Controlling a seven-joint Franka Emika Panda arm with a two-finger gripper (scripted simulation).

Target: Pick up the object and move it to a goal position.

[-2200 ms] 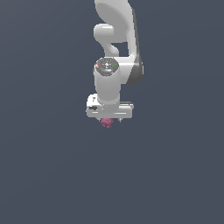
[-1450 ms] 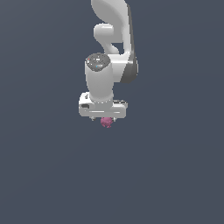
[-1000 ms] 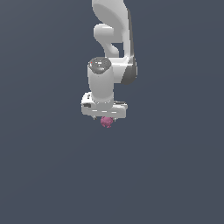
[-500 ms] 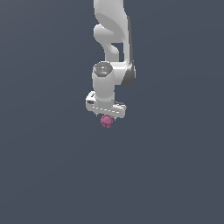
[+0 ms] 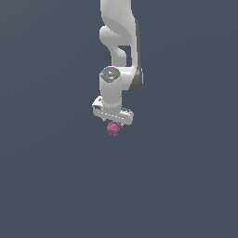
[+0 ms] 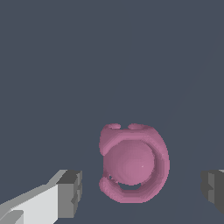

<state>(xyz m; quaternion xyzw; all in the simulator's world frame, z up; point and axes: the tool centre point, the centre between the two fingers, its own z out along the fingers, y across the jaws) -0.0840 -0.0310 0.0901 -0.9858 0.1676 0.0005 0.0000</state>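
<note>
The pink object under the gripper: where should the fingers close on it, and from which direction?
Come straight down from above, since the gripper is already open with a finger either side of the pink object. Probably best to close across the outer ring, on its two opposite flanks. The ring is the widest part and wraps the round ball in the middle, so it likely offers firmer contact than the smooth ball.

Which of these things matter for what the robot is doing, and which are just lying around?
Part of the job:
- the pink lumpy object, roundish with a ring around a ball
- the gripper, jaws open either side of the object, not touching it

Just lying about:
- nothing else visible, only the plain grey surface
</note>
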